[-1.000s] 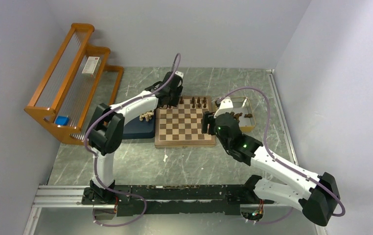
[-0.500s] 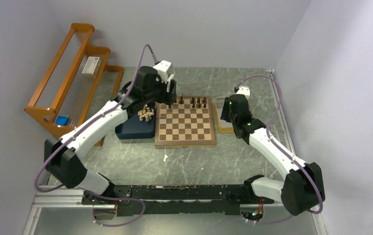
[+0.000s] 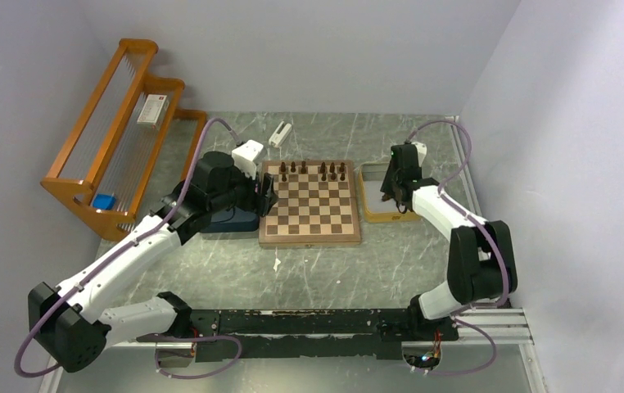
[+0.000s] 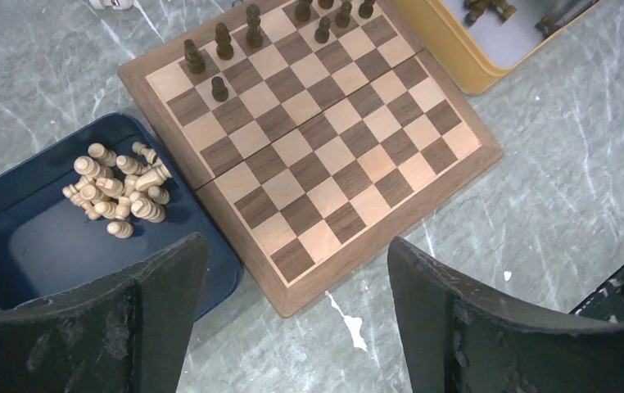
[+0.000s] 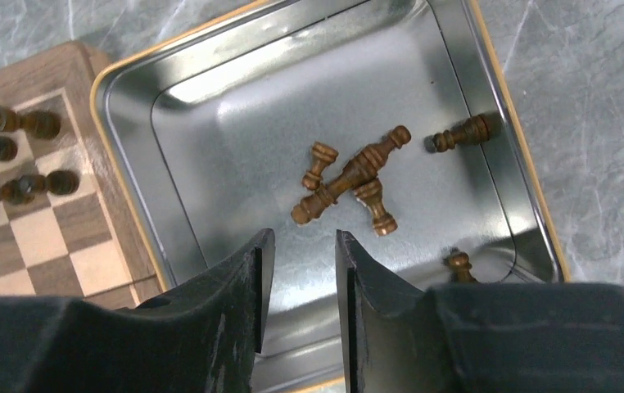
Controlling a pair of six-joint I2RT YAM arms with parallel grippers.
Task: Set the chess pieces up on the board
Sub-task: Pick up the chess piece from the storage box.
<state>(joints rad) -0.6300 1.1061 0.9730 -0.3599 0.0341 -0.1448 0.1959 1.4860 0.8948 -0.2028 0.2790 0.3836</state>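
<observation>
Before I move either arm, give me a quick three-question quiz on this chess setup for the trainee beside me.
1. True or false: every piece visible in the dark blue tray is one of the cream pieces.
2. Fill in: every chess piece standing on the board is ___ brown.
3. Pick one: the right gripper hangs over A the board, B the yellow tray, C the dark blue tray.
Key: 1 true; 2 dark; 3 B.
</observation>
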